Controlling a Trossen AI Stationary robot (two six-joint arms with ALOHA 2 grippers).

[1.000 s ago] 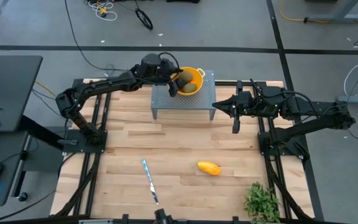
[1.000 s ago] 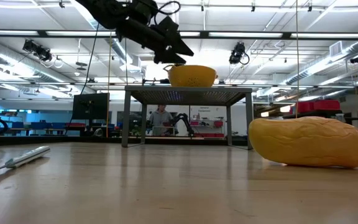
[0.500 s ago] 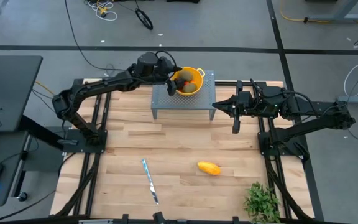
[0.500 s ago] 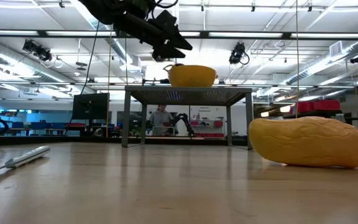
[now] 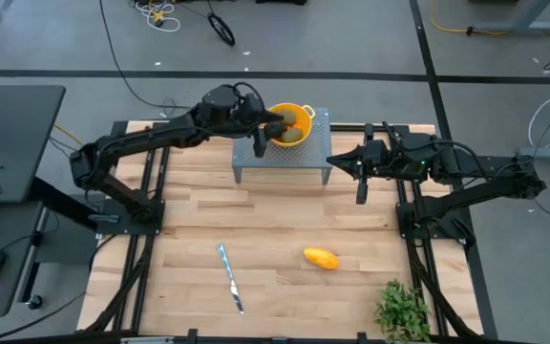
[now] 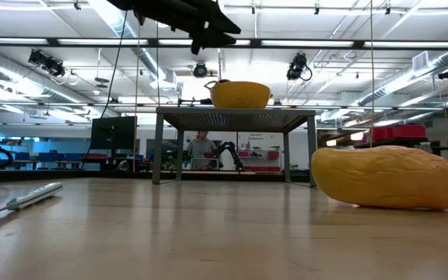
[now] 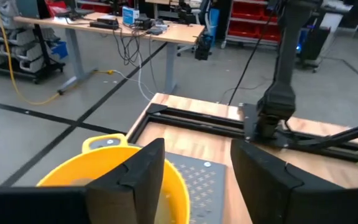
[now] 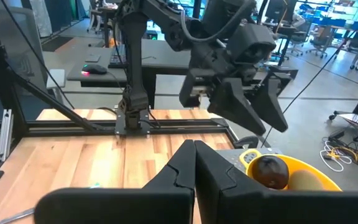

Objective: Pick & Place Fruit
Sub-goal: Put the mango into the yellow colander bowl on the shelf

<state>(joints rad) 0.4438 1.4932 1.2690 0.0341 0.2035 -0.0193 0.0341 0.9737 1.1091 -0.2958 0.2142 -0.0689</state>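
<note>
- A yellow bowl (image 5: 292, 124) sits on a grey perforated stand (image 5: 283, 158) at upper centre of the high view; in the right wrist view it holds a dark round fruit (image 8: 270, 172) beside a yellow-green piece.
- The yellow-orange fruit (image 5: 321, 258) lies on the wooden table (image 5: 199, 220) at lower centre, well apart from the bowl, its long axis running left to right, slightly tilted.
- The left gripper (image 5: 265, 132) hangs by the bowl's left rim, fingers parted, grasping nothing.
- The right gripper (image 5: 337, 161) waits right of the stand, fingers pressed together, empty.
- A knife (image 5: 230, 278) lies at lower left; a leafy plant (image 5: 404, 311) at lower right.

Left gripper (image 5: 273, 125) raised, fingers parted; right gripper (image 5: 331, 160) closed.
</note>
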